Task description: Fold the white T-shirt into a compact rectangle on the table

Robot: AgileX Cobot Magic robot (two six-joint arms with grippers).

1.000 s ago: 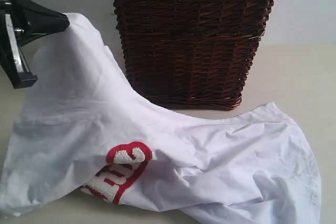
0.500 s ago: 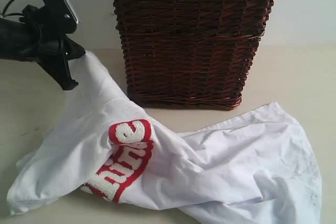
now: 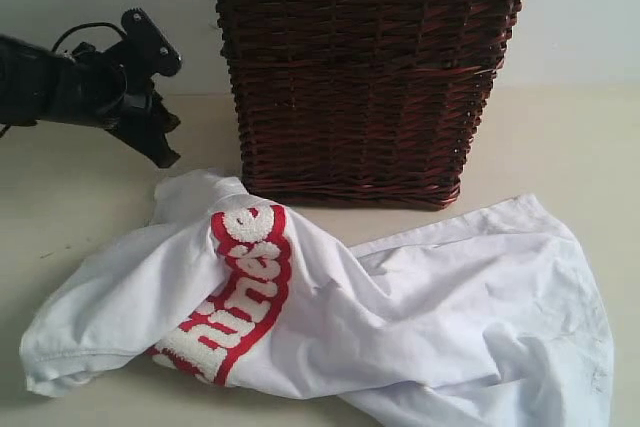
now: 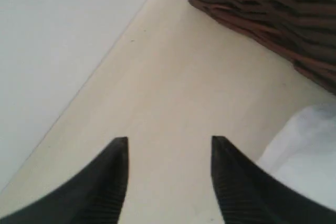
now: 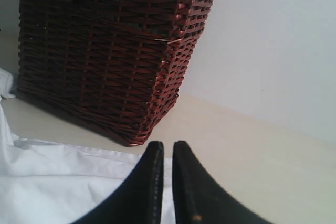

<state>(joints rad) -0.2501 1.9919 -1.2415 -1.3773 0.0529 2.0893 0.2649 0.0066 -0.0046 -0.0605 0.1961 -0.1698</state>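
Left jaws gape empty, right jaws closed on nothing; white T-shirt point(image 3: 420, 317) folds hide some lettering point(image 3: 240, 287).

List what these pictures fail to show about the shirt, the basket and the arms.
1. Fuzzy red-outlined lettering on the crumpled white cotton T-shirt: exterior view, folds hide part of the word.
2. T-shirt's lower part: cut off by that view's bottom edge.
3. Dark brown wicker basket: top cropped, inside unseen.
4. Right gripper: absent from exterior view; the wrist view shows only its tips.
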